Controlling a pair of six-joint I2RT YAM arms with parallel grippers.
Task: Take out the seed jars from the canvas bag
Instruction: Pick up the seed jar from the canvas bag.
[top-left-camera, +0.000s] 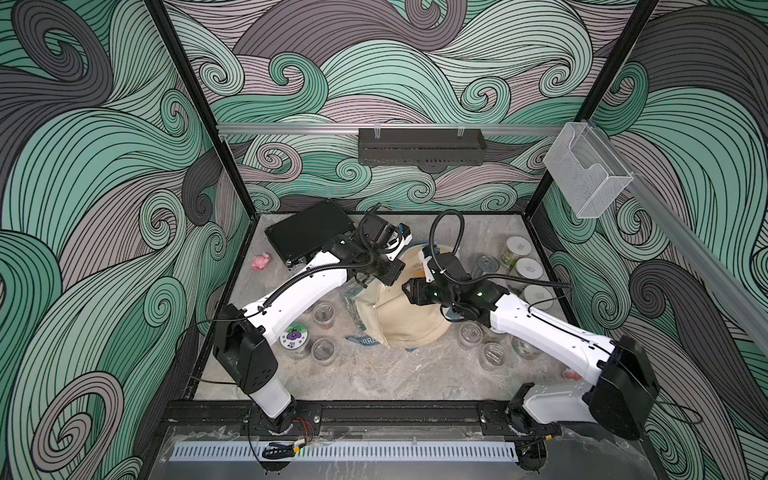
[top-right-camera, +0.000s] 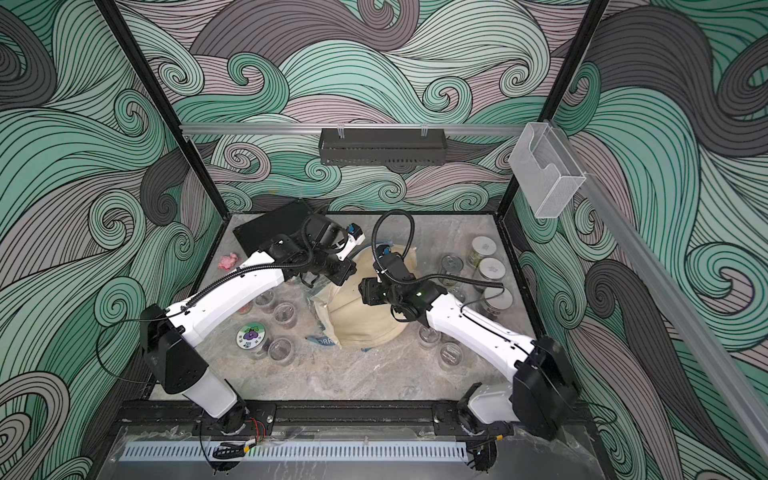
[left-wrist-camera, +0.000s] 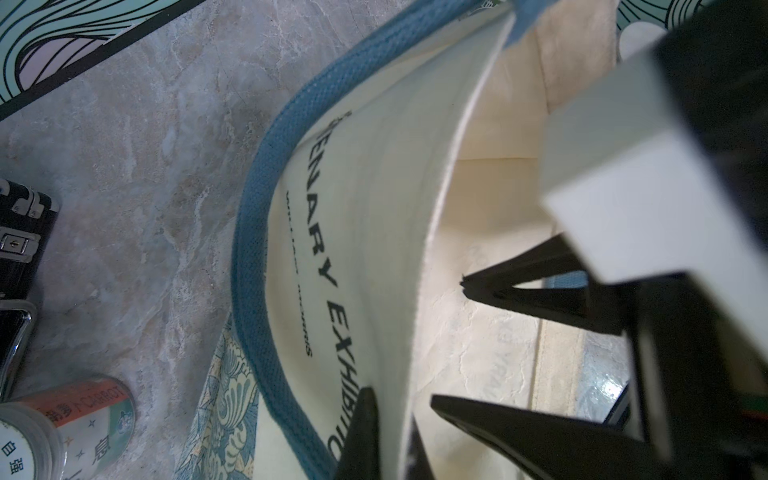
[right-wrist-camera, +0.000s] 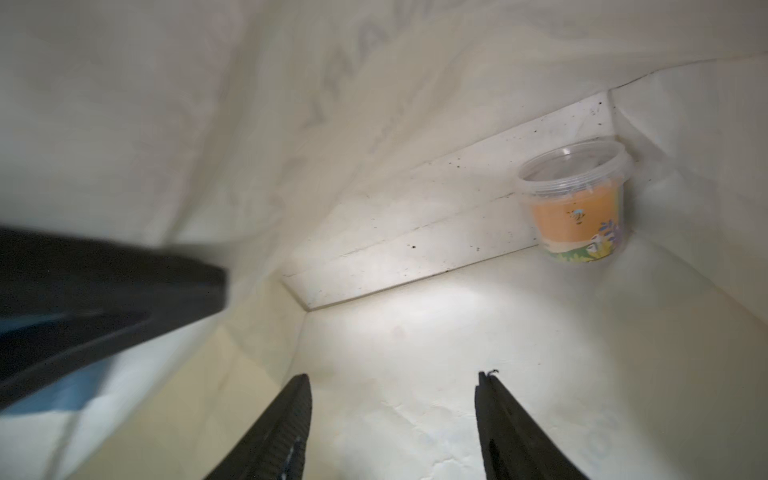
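The cream canvas bag (top-left-camera: 405, 328) lies mid-table in both top views (top-right-camera: 365, 324). My left gripper (left-wrist-camera: 390, 415) is shut on the bag's rim beside the blue strap (left-wrist-camera: 266, 232), holding the mouth up. My right gripper (right-wrist-camera: 392, 378) is inside the bag, open, with nothing between its fingers. One seed jar (right-wrist-camera: 575, 203) with a clear lid and orange label lies in the bag's far corner, apart from those fingers. Several seed jars stand outside on the table, among them a cartoon-sticker lid (top-left-camera: 296, 334) to the left and white lids (top-left-camera: 528, 268) to the right.
A flat black hard case (top-left-camera: 309, 232) lies at the back left, with a pink lump (top-left-camera: 262, 262) beside it. A carrot-labelled jar (left-wrist-camera: 95, 407) stands near the bag in the left wrist view. Clear jars (top-left-camera: 492, 355) crowd under the right arm.
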